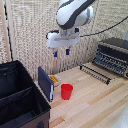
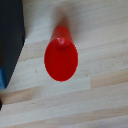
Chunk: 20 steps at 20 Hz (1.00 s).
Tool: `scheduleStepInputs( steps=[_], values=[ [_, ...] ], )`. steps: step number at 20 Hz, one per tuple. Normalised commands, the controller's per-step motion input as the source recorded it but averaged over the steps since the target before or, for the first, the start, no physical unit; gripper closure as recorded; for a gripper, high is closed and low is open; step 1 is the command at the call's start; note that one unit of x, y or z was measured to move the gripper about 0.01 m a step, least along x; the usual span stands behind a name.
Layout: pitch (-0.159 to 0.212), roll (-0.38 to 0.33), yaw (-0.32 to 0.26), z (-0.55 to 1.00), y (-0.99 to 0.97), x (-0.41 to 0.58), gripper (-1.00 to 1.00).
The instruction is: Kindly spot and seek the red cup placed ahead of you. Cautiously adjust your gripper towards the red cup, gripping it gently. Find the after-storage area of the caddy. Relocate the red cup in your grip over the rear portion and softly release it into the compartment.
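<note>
The red cup (image 1: 66,91) stands upright on the wooden table, a little to the exterior view's right of the caddy. It fills the middle of the wrist view (image 2: 61,57), seen from above. The gripper (image 1: 61,52) hangs in the air well above the cup, its two dark fingers apart and holding nothing. The fingers do not show in the wrist view. The caddy (image 1: 15,97) is a large black box at the exterior view's left, with a divider across it; the dark edge in the wrist view (image 2: 10,35) is the blue flat box at its side.
A blue flat box (image 1: 45,82) leans against the caddy's side, with a small yellow item (image 1: 54,79) behind it. A dark toaster oven (image 1: 113,56) with its door open stands at the exterior view's right. A woven screen is behind.
</note>
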Motion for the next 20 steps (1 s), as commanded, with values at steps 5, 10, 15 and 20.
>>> scheduleStepInputs(
  steps=[5,10,15,20],
  values=[
    [0.020,0.002,-0.028,-0.18,-0.18,-0.529,-1.00],
    [0.006,0.000,-0.023,-0.16,-0.08,-0.522,-1.00],
    [0.000,0.000,0.007,-0.21,0.00,-0.311,-1.00],
    [0.000,0.000,0.021,-0.32,0.00,-0.269,-1.00]
  ],
)
